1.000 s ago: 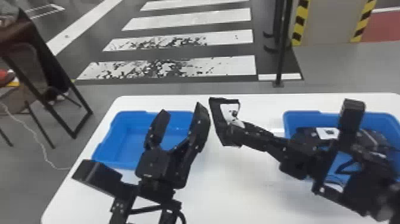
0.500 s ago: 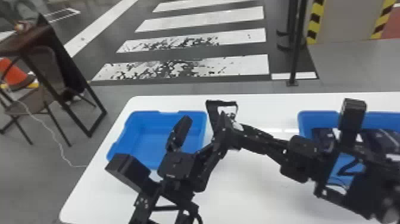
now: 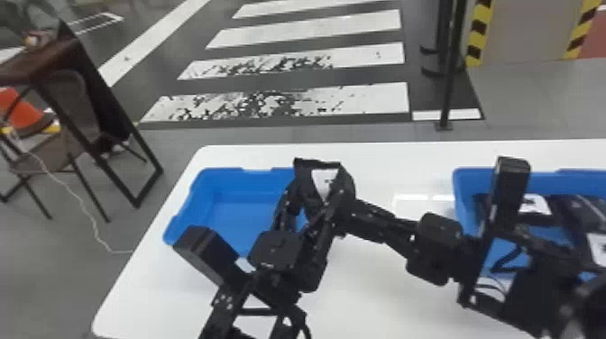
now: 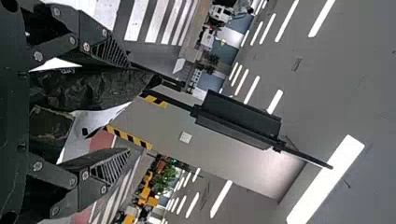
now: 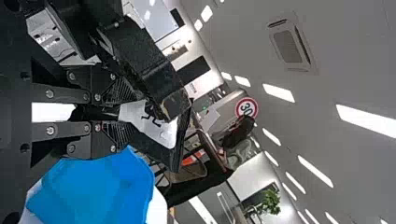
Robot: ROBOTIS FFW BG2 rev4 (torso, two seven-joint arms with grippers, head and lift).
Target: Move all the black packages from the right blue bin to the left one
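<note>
Since the earlier head views, the left gripper [image 3: 318,185] has come in around the black package [image 3: 308,191]: its fingers stood apart beside it at first, and now they stand on either side of it. The right gripper [image 3: 349,211] has brought the package leftward relative to the left blue bin [image 3: 243,225], and the head view has turned slightly to the left.

The right gripper's fingers [image 5: 114,89] are clenched on the package, near its white label [image 5: 148,122]. The left gripper's fingers [image 4: 108,49] are about half open with the package between them; the left wrist view shows its crinkled black wrapping. One left finger passes close in front of the label in the right wrist view; whether it touches the package I cannot tell.

The package is held up near the right side of the left blue bin, whose blue bottom shows. The right arm [image 3: 435,248] reaches across from the right blue bin [image 3: 464,189], where more black packages [image 3: 569,212] with white labels lie, partly hidden by the arm. Both bins sit well apart on the white desk [image 3: 397,297].

Beyond it are a crosswalk [image 3: 360,101], a folding chair [image 3: 40,155] with an orange object [image 3: 22,112] beside it, and a black post [image 3: 451,76].
</note>
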